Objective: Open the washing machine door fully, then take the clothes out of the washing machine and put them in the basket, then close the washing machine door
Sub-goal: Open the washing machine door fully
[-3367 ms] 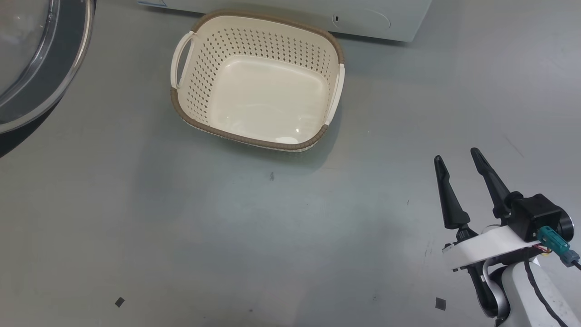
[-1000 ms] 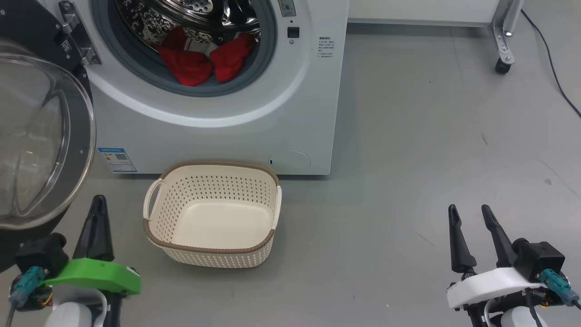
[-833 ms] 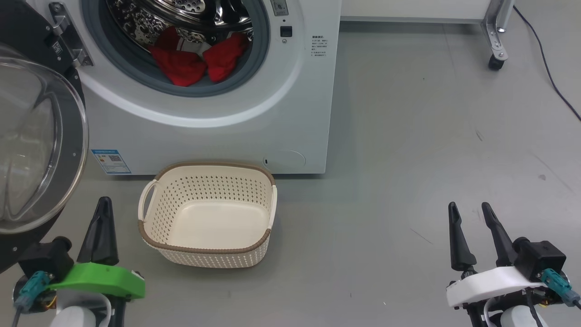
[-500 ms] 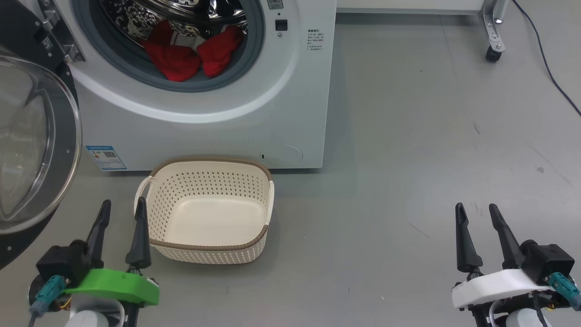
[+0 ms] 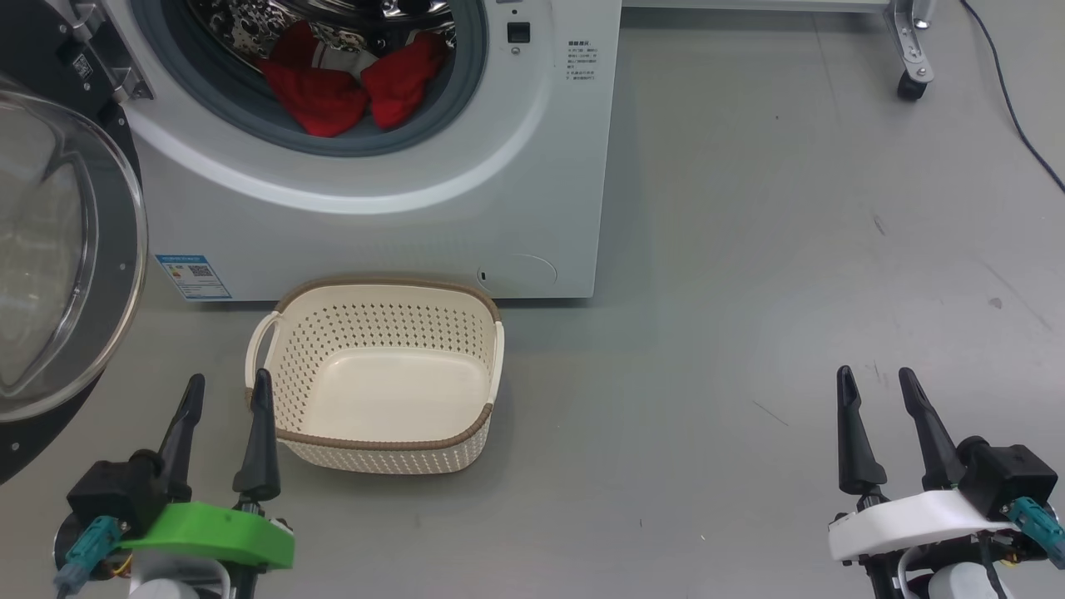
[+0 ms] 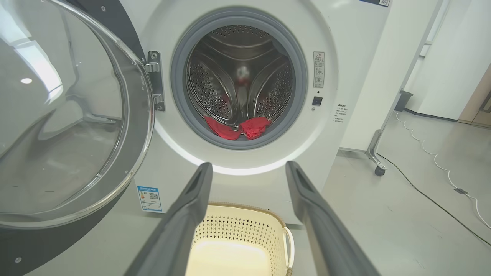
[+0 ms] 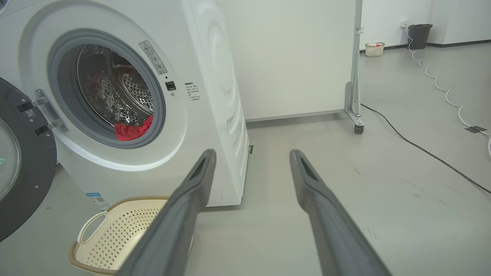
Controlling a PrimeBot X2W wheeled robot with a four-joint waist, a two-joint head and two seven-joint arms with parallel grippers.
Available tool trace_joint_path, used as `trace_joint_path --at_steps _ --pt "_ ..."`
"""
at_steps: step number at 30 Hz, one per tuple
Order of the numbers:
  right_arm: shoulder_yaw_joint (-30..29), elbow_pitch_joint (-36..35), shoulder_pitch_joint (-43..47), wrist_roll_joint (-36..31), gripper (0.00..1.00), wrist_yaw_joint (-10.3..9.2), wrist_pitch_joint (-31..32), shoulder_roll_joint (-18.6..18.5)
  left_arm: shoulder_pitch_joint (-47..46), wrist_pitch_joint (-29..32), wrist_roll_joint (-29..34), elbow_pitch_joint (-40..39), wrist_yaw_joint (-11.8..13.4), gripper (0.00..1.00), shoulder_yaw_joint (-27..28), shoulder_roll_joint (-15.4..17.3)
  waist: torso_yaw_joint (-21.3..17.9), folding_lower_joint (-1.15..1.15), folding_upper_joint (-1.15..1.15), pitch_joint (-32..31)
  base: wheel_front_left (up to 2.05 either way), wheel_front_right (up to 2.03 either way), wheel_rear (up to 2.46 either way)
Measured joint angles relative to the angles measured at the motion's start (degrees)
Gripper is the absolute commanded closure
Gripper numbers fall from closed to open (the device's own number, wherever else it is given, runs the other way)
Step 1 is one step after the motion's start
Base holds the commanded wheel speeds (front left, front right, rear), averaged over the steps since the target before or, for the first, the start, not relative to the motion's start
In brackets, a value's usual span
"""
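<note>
- The washing machine door (image 5: 50,249) stood swung wide at 9 o'clock of the mouth. The opening step looked done.
- The clothes (image 5: 333,91), red, lay at the 6 o'clock lip of the steel drum (image 6: 238,88), inside the washing machine (image 5: 416,225).
- The basket (image 5: 383,285) sat empty on the floor (image 5: 749,333), at 6 o'clock of the mouth, just beside the machine's front.
- The left claw (image 5: 230,376) was spread wide and held nothing, at 8 o'clock of the basket, near its handle.
- The right claw (image 5: 874,371) was also wide and empty, well apart at 4 o'clock.
- My read: the unloading step was in hand, with no garment grabbed yet.
- The next move called for lifting a claw toward 12 o'clock, past the grey gasket (image 6: 178,96), clear of the door glass, then pinching the loose fabric.
</note>
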Motion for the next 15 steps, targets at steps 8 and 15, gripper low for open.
trace_joint_path --at_steps 8,15 --pt "0.0 -0.1 0.0 -0.08 0.0 0.0 0.0 0.24 0.81 0.0 0.03 -1.11 0.0 0.0 -0.2 0.0 0.06 0.0 0.0 0.23 0.0 0.0 0.0" --pt "0.0 -0.11 0.0 -0.08 0.0 0.0 0.0 0.46 0.92 0.0 0.2 -1.51 0.0 0.0 -0.22 0.01 -0.05 0.0 0.0 0.27 0.0 0.0 0.0"
